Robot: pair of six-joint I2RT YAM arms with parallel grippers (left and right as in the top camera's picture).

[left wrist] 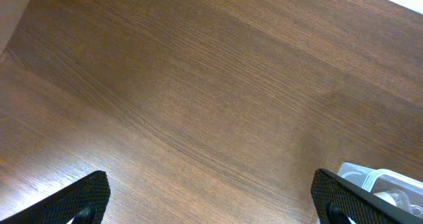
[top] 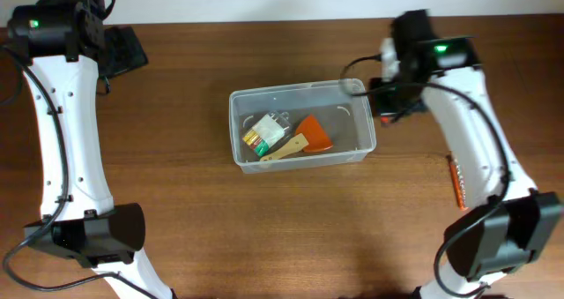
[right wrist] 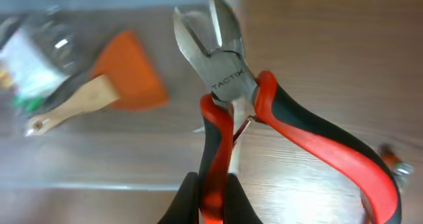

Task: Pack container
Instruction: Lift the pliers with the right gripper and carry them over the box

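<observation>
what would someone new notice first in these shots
The red-and-black cutters fill the right wrist view, one handle clamped in the right end effector at the right end of the container. That clear container sits in the middle of the table, holding an orange scraper and a small packet. The left end effector hangs open over the table.

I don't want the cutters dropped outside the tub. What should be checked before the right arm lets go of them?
1. Grip: cannot tell; the right gripper pinches only one handle of the cutters.
2. Cutters over the container: not ok; their handles hang over the table, beyond its right rim.
3. Landing space: ok; the right end is bare, and the scraper and packet lie further left.
4. Left gripper out of the way: ok; open, well left of the container.
</observation>
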